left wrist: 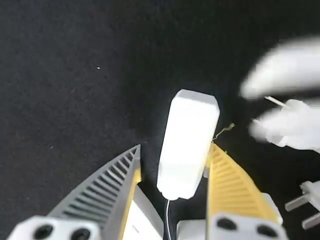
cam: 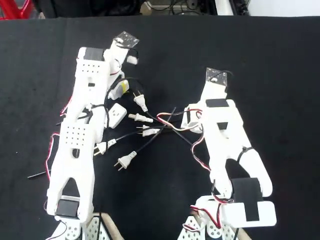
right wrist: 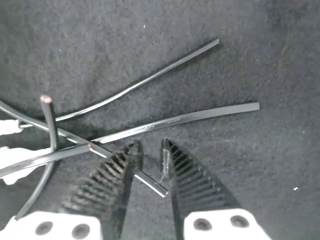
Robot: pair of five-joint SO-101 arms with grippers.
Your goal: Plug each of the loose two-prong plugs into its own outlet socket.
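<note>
A white outlet socket block [left wrist: 187, 142] lies between the yellow-lined fingers of my left gripper [left wrist: 174, 150], which is open. One finger [left wrist: 225, 175] rests against the block, the other stands a little apart. In the high view this gripper [cam: 121, 90] is at the table's back left. A second white socket [cam: 117, 115] lies beside the left arm. Several white two-prong plugs on black cords lie loose between the arms, among them three [cam: 141, 102], [cam: 140, 118], [cam: 126, 160]. My right gripper [right wrist: 151, 147] hangs low over black cords [right wrist: 175, 120] with a narrow gap between its fingers. A cord end [right wrist: 152, 184] crosses under the gap.
Black cords and red-white arm wires [cam: 170, 120] cross in a tangle between the two arms. Blurred white plug bodies [left wrist: 287, 130] and a plug's prongs [left wrist: 305, 200] sit close beside the left gripper. The black table cloth [cam: 270, 75] has free room at the right and back.
</note>
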